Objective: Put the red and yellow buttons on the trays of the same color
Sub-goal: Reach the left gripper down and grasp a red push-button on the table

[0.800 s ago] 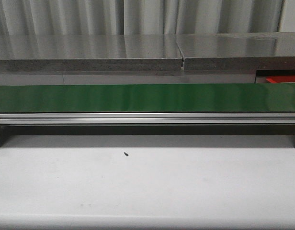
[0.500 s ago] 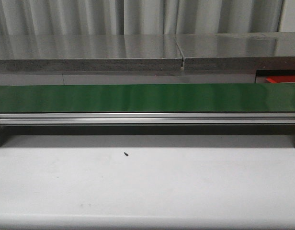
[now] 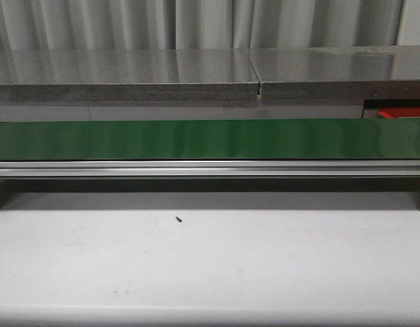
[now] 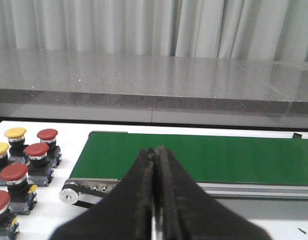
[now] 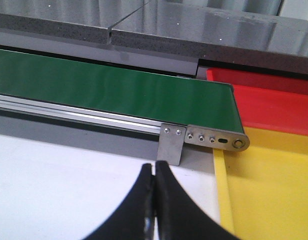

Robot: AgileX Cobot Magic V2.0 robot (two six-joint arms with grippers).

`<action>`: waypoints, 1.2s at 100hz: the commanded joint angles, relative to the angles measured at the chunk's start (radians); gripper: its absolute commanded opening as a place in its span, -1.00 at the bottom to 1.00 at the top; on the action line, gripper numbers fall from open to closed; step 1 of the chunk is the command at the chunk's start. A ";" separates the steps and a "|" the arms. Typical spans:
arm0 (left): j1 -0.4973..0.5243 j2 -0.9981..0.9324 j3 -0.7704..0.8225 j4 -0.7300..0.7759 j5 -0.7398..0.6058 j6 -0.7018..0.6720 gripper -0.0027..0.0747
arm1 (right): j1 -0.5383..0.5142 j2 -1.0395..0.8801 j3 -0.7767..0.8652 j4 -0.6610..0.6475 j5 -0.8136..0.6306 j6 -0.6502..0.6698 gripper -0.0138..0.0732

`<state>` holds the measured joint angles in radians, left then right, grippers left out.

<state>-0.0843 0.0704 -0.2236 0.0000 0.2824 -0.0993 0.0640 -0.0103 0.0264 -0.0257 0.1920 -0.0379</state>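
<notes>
Several red buttons (image 4: pixel 36 150) and two yellow buttons (image 4: pixel 15 133) stand on dark bases on the white table beside one end of the green conveyor belt (image 4: pixel 204 157). My left gripper (image 4: pixel 156 150) is shut and empty in front of that belt, apart from the buttons. At the belt's other end (image 5: pixel 144 95) lie a red tray (image 5: pixel 274 105) and, nearer, a yellow tray (image 5: pixel 274 195), both with nothing in the parts I see. My right gripper (image 5: pixel 155 165) is shut and empty over the white table beside the yellow tray. The front view shows only the belt (image 3: pixel 210 139) and a sliver of red tray (image 3: pixel 404 112).
A grey stone ledge (image 3: pixel 128 75) runs behind the belt, with curtains beyond. An aluminium rail (image 3: pixel 210 169) and a metal bracket (image 5: pixel 170 145) edge the belt's near side. A small dark speck (image 3: pixel 178 219) lies on the white table (image 3: pixel 210 272).
</notes>
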 commanded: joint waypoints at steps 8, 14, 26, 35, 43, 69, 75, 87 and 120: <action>-0.003 0.188 -0.215 -0.038 0.174 -0.007 -0.98 | -0.001 -0.014 0.000 -0.008 -0.080 -0.002 -0.95; -0.003 0.266 -0.275 -0.050 0.266 -0.007 -0.98 | -0.001 -0.014 0.000 -0.008 -0.080 -0.002 -0.95; -0.003 0.401 -0.375 -0.078 0.365 -0.007 -0.98 | -0.001 -0.014 0.000 -0.008 -0.080 -0.002 -0.95; -0.003 0.479 -0.406 -0.118 0.372 -0.007 -0.98 | -0.001 -0.014 0.000 -0.008 -0.080 -0.002 -0.95; -0.003 0.528 -0.410 -0.138 0.363 -0.007 -0.98 | -0.001 -0.014 0.000 -0.008 -0.080 -0.002 -0.95; -0.003 0.618 -0.410 -0.137 0.363 0.003 -0.98 | -0.001 -0.014 0.000 -0.008 -0.080 -0.002 -0.95; -0.003 0.623 -0.410 -0.143 0.363 0.003 -0.97 | -0.001 -0.014 0.000 -0.008 -0.080 -0.002 -0.95; -0.003 0.625 -0.410 -0.151 0.363 0.003 -0.64 | -0.001 -0.014 0.000 -0.008 -0.080 -0.002 -0.95; -0.003 0.625 -0.410 -0.156 0.367 0.000 0.84 | -0.001 -0.014 0.000 -0.008 -0.080 -0.002 -0.95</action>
<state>-0.0843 0.6913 -0.5955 -0.1369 0.7053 -0.0938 0.0640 -0.0103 0.0264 -0.0257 0.1920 -0.0379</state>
